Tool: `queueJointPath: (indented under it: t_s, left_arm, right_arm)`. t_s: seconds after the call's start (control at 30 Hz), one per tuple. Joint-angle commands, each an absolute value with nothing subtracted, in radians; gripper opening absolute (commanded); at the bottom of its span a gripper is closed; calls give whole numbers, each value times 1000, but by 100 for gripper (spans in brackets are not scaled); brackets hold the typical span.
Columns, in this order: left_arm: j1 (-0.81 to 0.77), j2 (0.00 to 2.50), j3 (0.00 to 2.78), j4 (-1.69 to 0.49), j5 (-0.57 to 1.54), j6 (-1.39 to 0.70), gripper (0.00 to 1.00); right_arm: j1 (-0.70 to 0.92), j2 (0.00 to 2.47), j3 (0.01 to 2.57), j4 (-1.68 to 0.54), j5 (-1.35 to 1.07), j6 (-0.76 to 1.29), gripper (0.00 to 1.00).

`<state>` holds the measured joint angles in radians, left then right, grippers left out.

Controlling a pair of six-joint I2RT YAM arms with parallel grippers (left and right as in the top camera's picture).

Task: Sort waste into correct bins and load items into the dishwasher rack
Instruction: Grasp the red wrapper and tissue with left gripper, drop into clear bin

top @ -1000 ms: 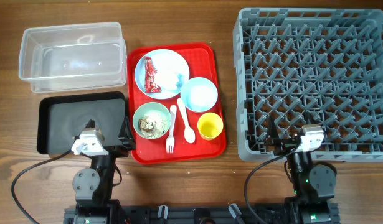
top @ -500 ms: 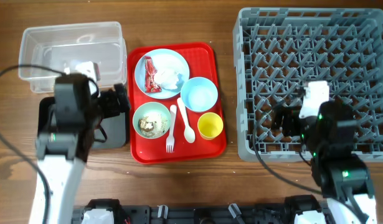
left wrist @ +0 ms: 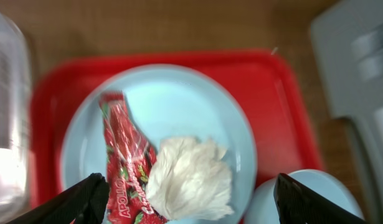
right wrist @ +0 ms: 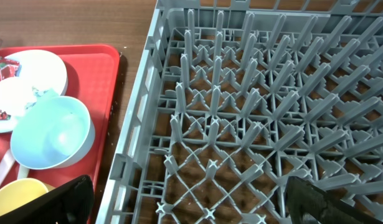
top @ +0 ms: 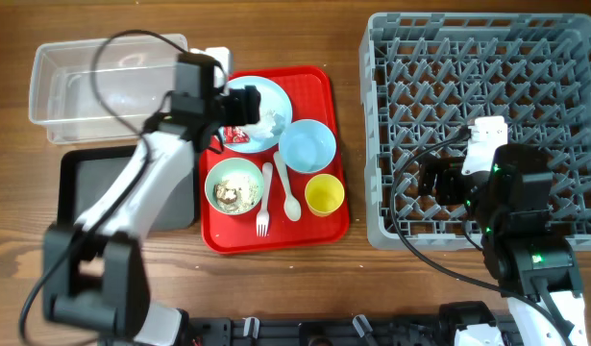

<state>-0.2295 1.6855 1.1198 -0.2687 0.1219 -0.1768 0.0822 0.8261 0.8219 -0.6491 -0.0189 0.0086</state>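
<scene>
The red snack wrapper [left wrist: 124,158] and the crumpled white napkin [left wrist: 190,180] lie touching on the pale blue plate [left wrist: 179,93]. In the left wrist view we see the wrapper toward 9 o'clock and the napkin toward 5 o'clock. The left gripper [left wrist: 192,202] hangs over them with its fingers spread wide, one tip on either side of the pair, pinching nothing. It does not touch the plate.

Seen from overhead, the plate sits at 11 o'clock on the red serving tray [top: 319,82]. The pale blue bowl [top: 307,145] is at 3 o'clock, just beside the plate. The pale green bowl [top: 235,173] with beige food scraps [top: 233,194] is at 7 o'clock, and the yellow cup [top: 324,195] at 5 o'clock. The white fork [top: 264,202] and white spoon [top: 287,192] lie between them.

On the wooden table [top: 333,29], the clear tub [top: 103,91] stands at 10 o'clock and the black tray [top: 88,192] at 8 o'clock. The grey dishwasher rack [top: 487,106] fills the 3 o'clock side. The right gripper [right wrist: 191,202] hovers above the rack's 7 o'clock corner, fingers parted wide and empty
</scene>
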Motion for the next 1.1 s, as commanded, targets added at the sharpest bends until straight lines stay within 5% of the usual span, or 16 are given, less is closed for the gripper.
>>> queueJointPath:
  t_s: [0.0,0.1,0.2,0.37,0.57,0.6,0.7,0.87,1.07]
  left_arm:
    - [-252,1818,1126,-259,70,-173,79]
    - [-257,1873,1126,-254,73,-190,32]
    - [-257,1871,1126,-259,74,-191,4]
    - [-248,1752,1142,-266,64,-191,4]
    - [-47,1556,1155,-253,-84,-191,4]
    - [-2,1567,1155,-252,-84,-191,8]
    - [60,1603,1155,-241,-79,-191,63]
    - [-69,1603,1155,-290,89,-191,70]
    - [-247,1724,1142,-351,-72,-198,71]
  right_arm:
    - [80,828,845,-645,-31,3,100]
    - [80,828,845,-645,-31,3,100]
    - [80,828,845,-645,-31,3,100]
    - [80,828,845,-645,-31,3,100]
    - [80,828,845,-645,-31,3,100]
    - [80,828,845,-645,-31,3,99]
    - [80,828,845,-645,-31,3,100]
    - [80,828,845,-645,-31,3,100]
    - [80,828,845,-645,-31,3,100]
